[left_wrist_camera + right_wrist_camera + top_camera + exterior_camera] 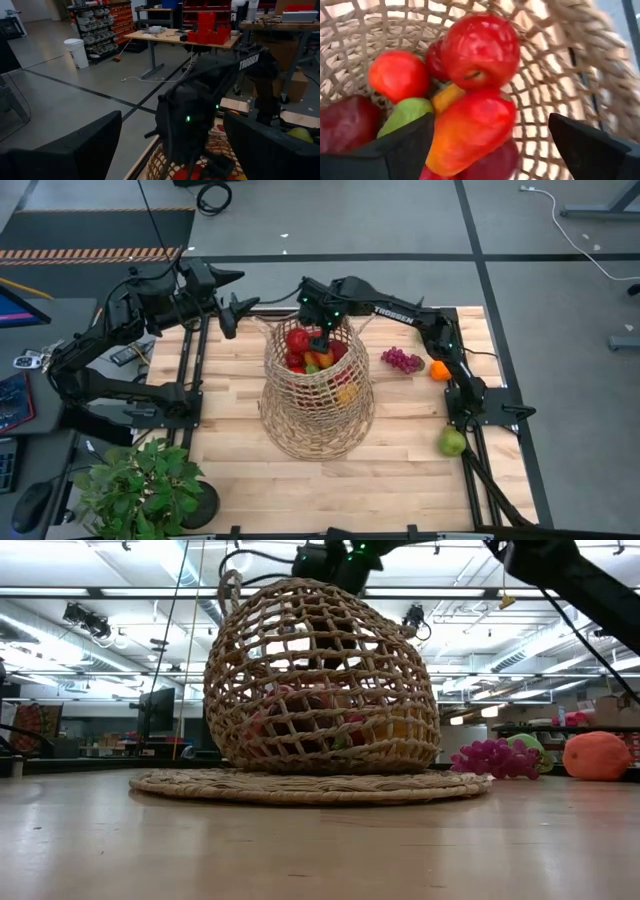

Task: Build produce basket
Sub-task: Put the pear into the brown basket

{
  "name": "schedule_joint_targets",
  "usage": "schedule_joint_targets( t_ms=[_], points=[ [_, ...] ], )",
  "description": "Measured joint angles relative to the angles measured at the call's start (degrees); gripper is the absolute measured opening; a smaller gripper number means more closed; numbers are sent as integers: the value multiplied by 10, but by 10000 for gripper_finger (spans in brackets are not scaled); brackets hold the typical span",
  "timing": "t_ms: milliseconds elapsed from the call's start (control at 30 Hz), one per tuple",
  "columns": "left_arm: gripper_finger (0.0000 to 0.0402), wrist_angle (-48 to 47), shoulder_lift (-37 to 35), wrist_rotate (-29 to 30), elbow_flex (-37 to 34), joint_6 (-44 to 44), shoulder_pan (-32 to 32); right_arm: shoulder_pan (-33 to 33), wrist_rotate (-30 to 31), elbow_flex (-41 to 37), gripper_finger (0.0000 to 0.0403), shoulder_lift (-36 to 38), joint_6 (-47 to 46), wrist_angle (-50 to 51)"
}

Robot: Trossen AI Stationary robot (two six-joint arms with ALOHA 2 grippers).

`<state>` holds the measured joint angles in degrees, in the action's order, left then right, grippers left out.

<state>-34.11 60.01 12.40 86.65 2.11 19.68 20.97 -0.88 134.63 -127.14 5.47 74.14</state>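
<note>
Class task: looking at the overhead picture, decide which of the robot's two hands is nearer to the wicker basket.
The right hand. It hangs open over the basket mouth, above the fruit inside. The left hand waits off the basket's far-left side, beyond the table edge.

Two matte black jointed arms, white TROSSEN lettering on the right arm [400, 313], green indicator lights, black cables.
</note>
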Motion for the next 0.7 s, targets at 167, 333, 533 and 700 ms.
schedule_joint_targets(
  t_ms=[167, 333, 533, 700],
  points=[
    [357, 0, 0, 0, 0, 0, 0, 8, 46, 3, 390, 43, 16, -8],
    [357, 0, 0, 0, 0, 0, 0, 28, 162, 3, 385, 91, 23, -17],
    [357, 0, 0, 0, 0, 0, 0, 81, 248, 3, 373, 152, 1, 14],
    [357, 0, 0, 0, 0, 0, 0, 125, 165, 0, 362, 220, -38, 90]
  ],
)
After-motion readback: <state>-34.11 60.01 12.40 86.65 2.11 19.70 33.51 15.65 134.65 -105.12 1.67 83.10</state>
